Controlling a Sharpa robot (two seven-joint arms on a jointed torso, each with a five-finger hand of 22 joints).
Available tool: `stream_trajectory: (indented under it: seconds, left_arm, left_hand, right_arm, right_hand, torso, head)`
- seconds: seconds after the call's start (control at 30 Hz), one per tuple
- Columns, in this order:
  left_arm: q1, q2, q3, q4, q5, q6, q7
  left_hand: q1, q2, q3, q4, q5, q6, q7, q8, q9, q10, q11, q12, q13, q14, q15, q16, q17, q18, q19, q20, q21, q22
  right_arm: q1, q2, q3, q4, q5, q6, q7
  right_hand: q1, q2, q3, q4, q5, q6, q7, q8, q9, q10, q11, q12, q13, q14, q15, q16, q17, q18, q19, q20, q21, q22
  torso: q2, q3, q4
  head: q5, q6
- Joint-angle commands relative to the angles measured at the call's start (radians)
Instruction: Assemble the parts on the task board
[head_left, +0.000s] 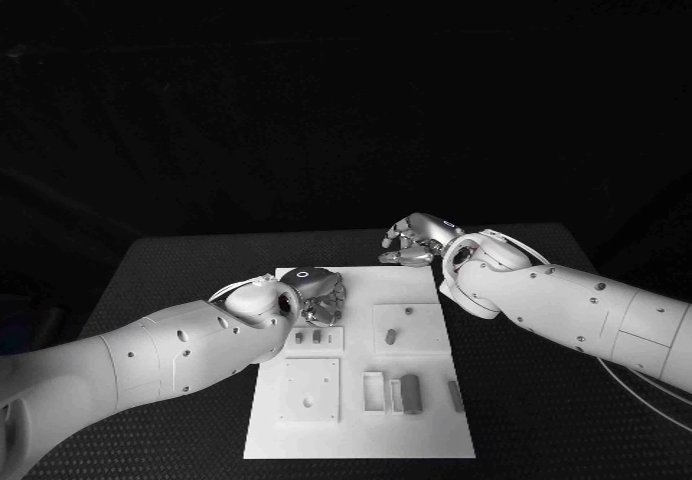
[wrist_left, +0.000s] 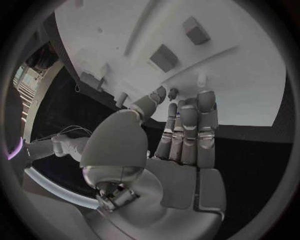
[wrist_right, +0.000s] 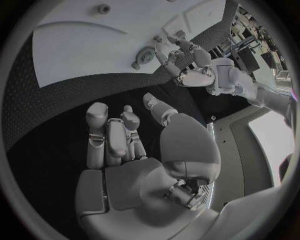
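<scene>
The white task board (head_left: 361, 420) lies in the middle of the table. My left hand (head_left: 317, 296) hangs over its far left part, fingertips down close to the surface. In the left wrist view a small dark piece (wrist_left: 173, 92) shows between the thumb tip and the fingertips (wrist_left: 206, 100); whether it is pinched I cannot tell. A small peg (wrist_left: 201, 79) stands on the board just beyond the fingers. My right hand (head_left: 414, 241) hovers over the black table past the board's far right corner, fingers loosely bent and the palm (wrist_right: 134, 185) empty.
Two small pegs (head_left: 309, 338) stand left of centre on the board. A grey piece (head_left: 389, 335) sits in a square panel, and grey bars (head_left: 411, 393) lie near the front right. Black table (head_left: 548, 420) surrounds the board.
</scene>
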Motion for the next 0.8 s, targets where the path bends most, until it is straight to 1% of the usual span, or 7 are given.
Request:
stream_trajectory:
  seconds: [0.03, 0.13, 0.2, 0.4, 0.5, 0.63, 0.8]
  left_arm:
    - [-0.001, 0.004, 0.001, -0.001, -0.009, -0.022, 0.005]
    - [-0.002, 0.005, 0.001, -0.001, -0.004, -0.016, 0.008]
    - [-0.003, 0.007, 0.001, -0.002, -0.002, -0.008, 0.010]
    - [-0.003, 0.009, 0.001, -0.005, -0.002, -0.003, 0.014]
    - [-0.003, 0.008, 0.001, -0.008, -0.001, -0.001, 0.014]
    - [-0.004, 0.010, 0.001, -0.011, 0.001, 0.001, 0.016]
    - [-0.007, 0.017, 0.001, -0.018, 0.004, 0.000, 0.020]
  left_hand:
    - [-0.002, 0.010, 0.005, 0.002, 0.000, 0.005, 0.002, 0.001, -0.003, 0.006, 0.000, -0.005, -0.001, 0.001, -0.001, 0.004, 0.002, 0.130, 0.002, 0.002, -0.004, 0.020]
    - [-0.002, 0.012, 0.006, 0.003, 0.001, 0.003, 0.003, -0.001, -0.005, 0.008, 0.000, -0.006, -0.002, 0.001, -0.002, 0.004, 0.002, 0.130, 0.003, 0.002, -0.004, 0.020]
    - [-0.002, 0.015, 0.007, 0.004, 0.001, 0.004, 0.003, -0.001, -0.006, 0.013, -0.001, -0.006, -0.001, 0.002, -0.003, 0.004, 0.002, 0.130, 0.004, 0.002, -0.003, 0.020]
    - [0.001, 0.028, 0.008, 0.002, 0.001, 0.019, -0.002, 0.006, -0.007, 0.051, -0.012, 0.006, 0.008, 0.007, -0.013, 0.006, 0.004, 0.128, 0.007, -0.004, 0.000, 0.021]
    - [-0.001, 0.031, 0.008, 0.002, 0.001, 0.022, -0.003, 0.006, -0.008, 0.055, -0.014, 0.006, 0.009, 0.008, -0.015, 0.007, 0.004, 0.127, 0.008, -0.005, 0.001, 0.021]
    - [-0.002, 0.039, 0.007, 0.002, 0.001, 0.027, -0.005, 0.008, -0.010, 0.064, -0.017, 0.008, 0.013, 0.010, -0.018, 0.007, 0.004, 0.125, 0.010, -0.008, 0.003, 0.022]
    - [-0.002, 0.048, 0.008, 0.002, 0.001, 0.029, -0.006, 0.008, -0.011, 0.069, -0.019, 0.008, 0.015, 0.013, -0.020, 0.009, 0.005, 0.124, 0.012, -0.011, 0.005, 0.022]
  right_arm:
    - [-0.001, -0.001, 0.000, 0.001, -0.003, 0.006, 0.004]
    - [-0.001, -0.002, 0.000, 0.001, -0.003, 0.007, 0.004]
    - [-0.001, -0.002, 0.000, 0.002, -0.003, 0.007, 0.004]
    - [-0.001, -0.002, 0.000, 0.004, -0.003, 0.008, 0.004]
    - [-0.001, -0.002, 0.000, 0.004, -0.003, 0.007, 0.004]
    - [-0.001, -0.001, 0.000, 0.004, -0.003, 0.008, 0.004]
    - [-0.001, 0.001, 0.000, 0.003, -0.003, 0.008, 0.004]
  right_hand:
    - [-0.003, 0.003, -0.003, 0.004, 0.001, -0.001, 0.008, -0.006, 0.001, -0.009, -0.001, -0.004, -0.001, -0.007, 0.003, -0.004, 0.000, 0.086, 0.003, -0.006, -0.004, 0.017]
    - [-0.003, 0.003, -0.003, 0.004, 0.001, -0.001, 0.008, -0.006, 0.001, -0.009, -0.001, -0.004, -0.001, -0.007, 0.003, -0.004, 0.001, 0.086, 0.003, -0.006, -0.004, 0.017]
    - [-0.003, 0.003, -0.003, 0.004, 0.001, -0.001, 0.008, -0.006, 0.001, -0.009, 0.000, -0.004, -0.001, -0.007, 0.003, -0.004, 0.000, 0.086, 0.003, -0.006, -0.004, 0.017]
    - [-0.003, 0.003, -0.003, 0.004, 0.001, -0.001, 0.008, -0.006, 0.001, -0.009, 0.000, -0.004, -0.001, -0.008, 0.003, -0.005, -0.001, 0.086, 0.003, -0.006, -0.004, 0.017]
    - [-0.003, 0.003, -0.003, 0.004, 0.001, -0.001, 0.008, -0.006, 0.001, -0.009, 0.000, -0.004, -0.001, -0.008, 0.003, -0.005, -0.001, 0.086, 0.003, -0.006, -0.004, 0.017]
    - [-0.003, 0.003, -0.003, 0.004, 0.001, -0.001, 0.008, -0.006, 0.001, -0.009, 0.000, -0.004, -0.001, -0.007, 0.003, -0.004, 0.000, 0.086, 0.003, -0.006, -0.004, 0.017]
    - [-0.003, 0.003, -0.003, 0.004, 0.001, -0.001, 0.008, -0.006, 0.001, -0.009, 0.000, -0.004, -0.001, -0.007, 0.003, -0.004, 0.000, 0.086, 0.003, -0.006, -0.004, 0.017]
  torso:
    - [0.000, 0.0005, 0.0000]
    - [-0.001, -0.0004, 0.0021]
    - [-0.001, -0.0001, 0.0028]
    - [0.000, 0.0011, 0.0010]
    - [0.000, 0.0001, 0.0013]
    - [0.000, 0.0003, 0.0008]
    - [0.000, -0.0004, 0.0005]
  head:
    - [-0.003, 0.000]
    - [-0.003, 0.001]
    - [-0.003, 0.000]
    - [0.000, 0.001]
    - [0.000, 0.001]
    - [0.001, 0.001]
    - [0.000, 0.001]
